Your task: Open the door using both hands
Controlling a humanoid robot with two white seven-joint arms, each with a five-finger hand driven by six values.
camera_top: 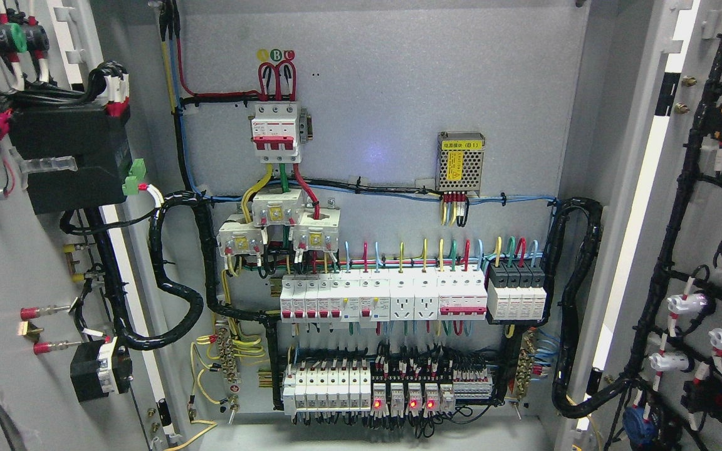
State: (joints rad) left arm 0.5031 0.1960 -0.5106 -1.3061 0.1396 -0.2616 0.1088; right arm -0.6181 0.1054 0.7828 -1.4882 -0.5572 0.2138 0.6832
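Note:
An electrical cabinet fills the head view with both doors swung wide. The left door (4,263) shows its grey inner face with a black box and wiring. The right door (699,207) carries black cable looms and white lamp backs. Between them the grey back panel (392,94) holds a red-and-white main breaker (276,131), rows of white breakers (386,297) and lower relays with red lit indicators (398,401). Neither robot hand nor any arm shows anywhere in the picture.
A small perforated power supply (460,161) sits at upper right of the panel. Thick black corrugated conduit (173,294) loops from the left door into the cabinet, and another conduit (577,300) runs to the right door. Yellow wires hang near the cabinet floor.

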